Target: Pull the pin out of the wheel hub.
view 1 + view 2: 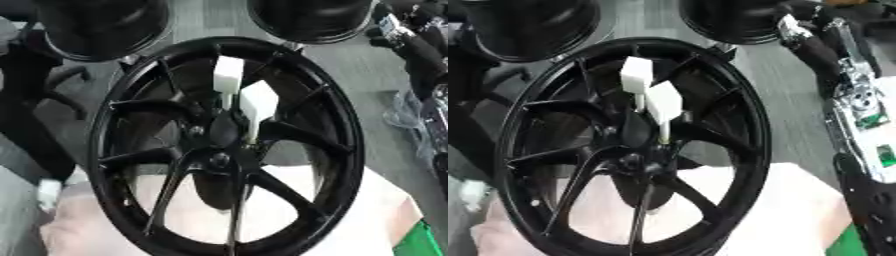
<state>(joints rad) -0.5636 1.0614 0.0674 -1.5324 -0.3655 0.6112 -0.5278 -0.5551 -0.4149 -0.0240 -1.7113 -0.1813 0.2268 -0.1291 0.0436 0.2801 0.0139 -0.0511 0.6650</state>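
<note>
A black multi-spoke wheel (118,150) lies flat and fills the middle of both views. Two white pins with block-shaped heads stick out of its hub (219,150): the upper pin (636,75) and the lower pin (663,102), whose thin stem runs down into the hub. My right arm (857,107), silver with a green board, runs along the right edge. Its hand (802,35) is a dark shape at the upper right, well clear of the pins. My left hand does not show.
Two more black wheels stand behind, at upper left (101,25) and upper right (311,17). A pale cloth (359,205) lies under the wheel, with a green patch (420,242) at the bottom right. A dark shape (26,110) stands at the left.
</note>
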